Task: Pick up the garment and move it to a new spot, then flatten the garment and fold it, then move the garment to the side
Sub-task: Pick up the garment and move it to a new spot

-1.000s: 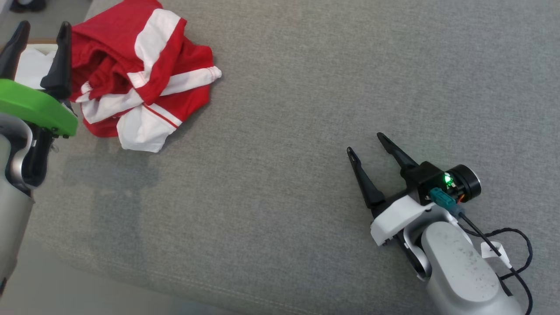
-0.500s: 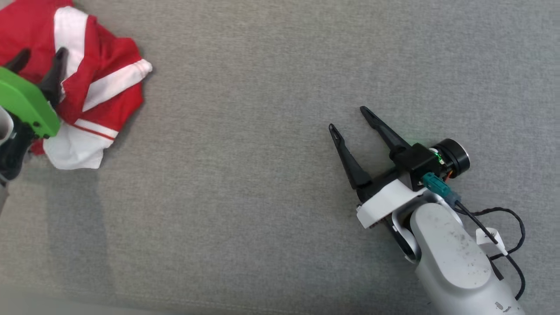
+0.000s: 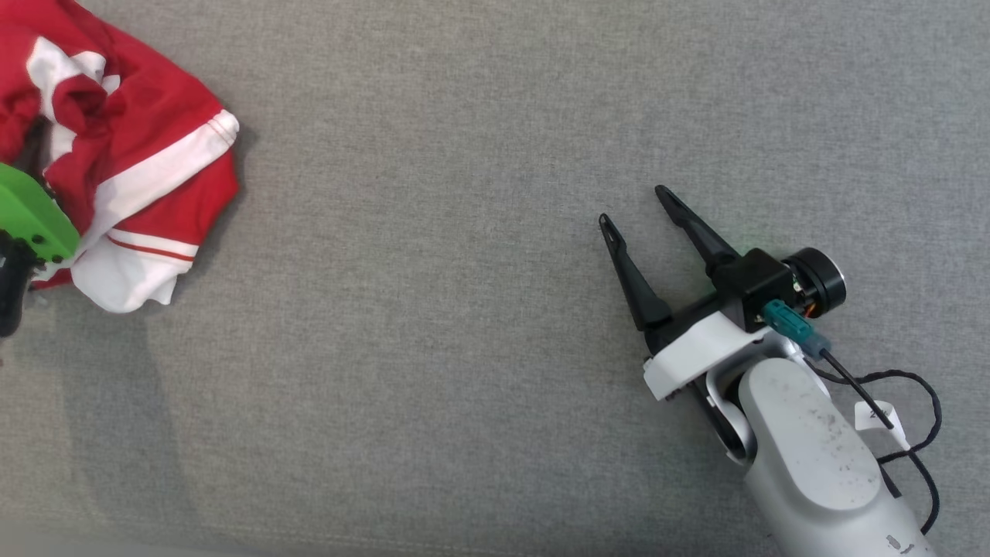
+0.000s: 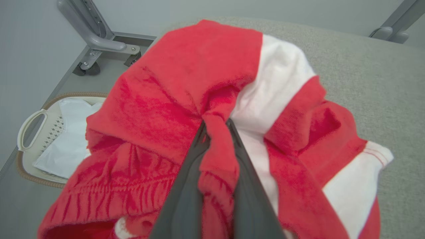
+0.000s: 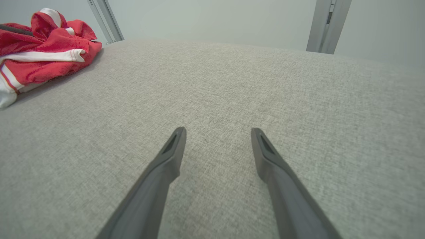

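Left gripper pinches the garment at the far left edge

Head view: the red and white garment point(image 3: 147, 155) lies crumpled at the far left of the grey surface point(image 3: 464, 325). The left gripper point(image 3: 35, 143) is buried in its folds under a green housing, so its jaws are hard to read here. The right gripper point(image 3: 634, 205) hovers well apart, at the lower right, fingers spread wide with nothing between them.

Left wrist view: the left gripper point(image 4: 216, 125) has its two dark fingers drawn nearly together on a ridge of red cloth, and the garment point(image 4: 186, 83) bunches up around the pinch. Beyond the surface's edge a pale basket point(image 4: 31, 132) sits lower down, holding a white cloth point(image 4: 66, 142).

Right wrist view: the right gripper point(image 5: 217, 132) points across bare grey fabric, jaws wide and empty, with the garment point(image 5: 43, 56) heaped at the upper left.

Judgement: this looks like the first step, the pick-up, with the grasp just made. The next move calls for lifting the bundle clear and carrying it toward the open middle of the surface, where both arms can reach it for flattening; a pinch this narrow could slip if the cloth drags
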Available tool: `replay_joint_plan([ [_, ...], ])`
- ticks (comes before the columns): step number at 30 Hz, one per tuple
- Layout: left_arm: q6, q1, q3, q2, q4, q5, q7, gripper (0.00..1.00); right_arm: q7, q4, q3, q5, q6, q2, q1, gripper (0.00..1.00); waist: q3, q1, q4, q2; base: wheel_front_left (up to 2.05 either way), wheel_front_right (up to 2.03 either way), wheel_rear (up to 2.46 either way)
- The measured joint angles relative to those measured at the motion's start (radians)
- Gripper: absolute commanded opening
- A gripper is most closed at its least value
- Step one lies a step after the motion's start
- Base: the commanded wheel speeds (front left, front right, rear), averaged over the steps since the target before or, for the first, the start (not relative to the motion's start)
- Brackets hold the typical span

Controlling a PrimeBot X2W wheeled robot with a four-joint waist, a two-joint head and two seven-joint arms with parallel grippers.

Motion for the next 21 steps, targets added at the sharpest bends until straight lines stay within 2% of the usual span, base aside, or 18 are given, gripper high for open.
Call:
replay_joint_plan([
  [6,0.000,-0.047,0.007,0.004,-0.002,0.043,-0.165,0.00,0.000,0.003,-0.003,0.028,0.000,-0.002,0.044,1.00,-0.055,0.0000,0.001,0.0000,0.00,0.00,0.00],
  [14,0.000,-0.088,0.098,0.007,-0.140,0.106,-0.204,0.00,0.000,-0.002,-0.027,0.060,0.000,-0.002,0.115,1.00,-0.148,-0.0001,-0.019,0.0000,0.00,0.00,0.00],
  [17,0.002,-0.087,0.163,-0.022,-0.234,0.161,-0.205,0.00,0.000,-0.006,-0.028,0.071,0.000,-0.002,0.140,1.00,-0.185,-0.0001,-0.036,0.0000,0.00,0.00,0.00],
  [21,0.012,-0.046,0.229,-0.095,-0.371,0.217,-0.206,0.00,0.000,-0.014,-0.025,0.082,0.000,-0.002,0.167,1.00,-0.224,-0.0001,-0.073,0.0000,0.00,0.00,0.00],
])
